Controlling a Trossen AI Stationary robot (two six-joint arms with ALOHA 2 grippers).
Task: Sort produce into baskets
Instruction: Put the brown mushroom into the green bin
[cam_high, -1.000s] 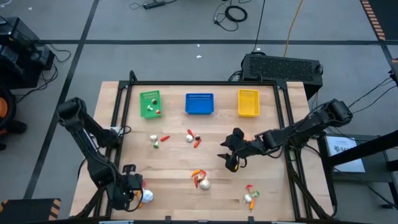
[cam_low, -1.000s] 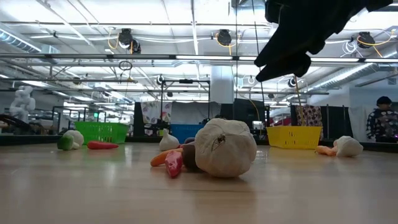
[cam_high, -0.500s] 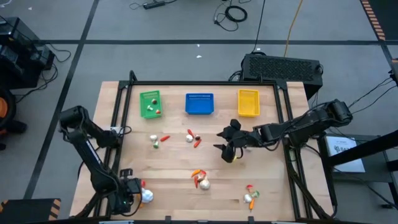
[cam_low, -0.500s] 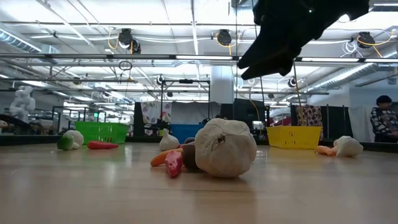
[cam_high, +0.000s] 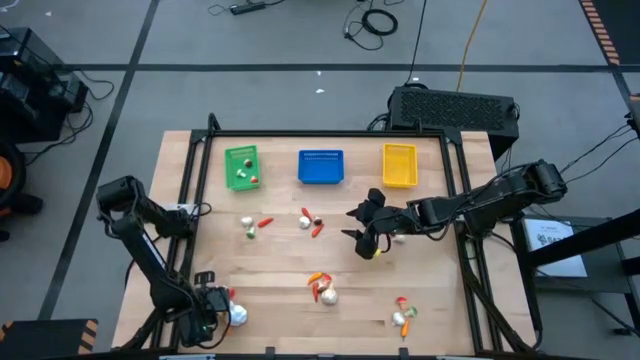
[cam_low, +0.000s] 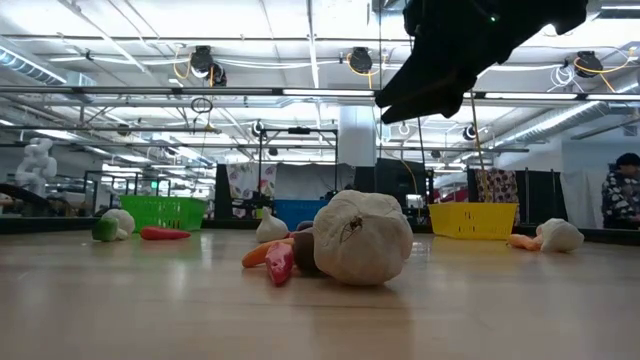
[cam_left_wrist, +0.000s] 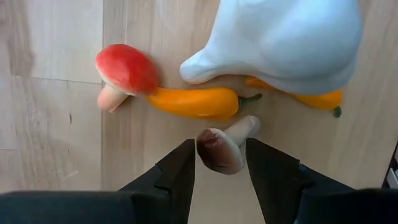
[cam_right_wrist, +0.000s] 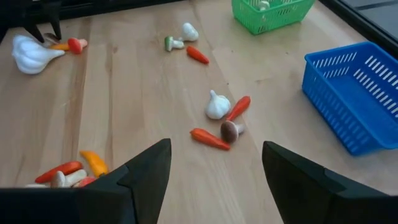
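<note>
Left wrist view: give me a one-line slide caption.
Left end effector straddles a brown-capped mushroom beside an orange pepper, a red-capped mushroom and a white garlic bulb.

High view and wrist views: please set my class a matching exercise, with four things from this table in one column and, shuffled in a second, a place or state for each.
Things
1. green plastic basket
2. blue plastic basket
3. brown-capped toy mushroom
4. right gripper

Places or states
A. between the open jaws of the left gripper
B. between the green basket and the yellow plastic basket
C. raised over the wooden table, jaws open and empty
D. holds a few produce pieces

Pairs: 1-D, 2-B, 3-A, 4-C
</note>
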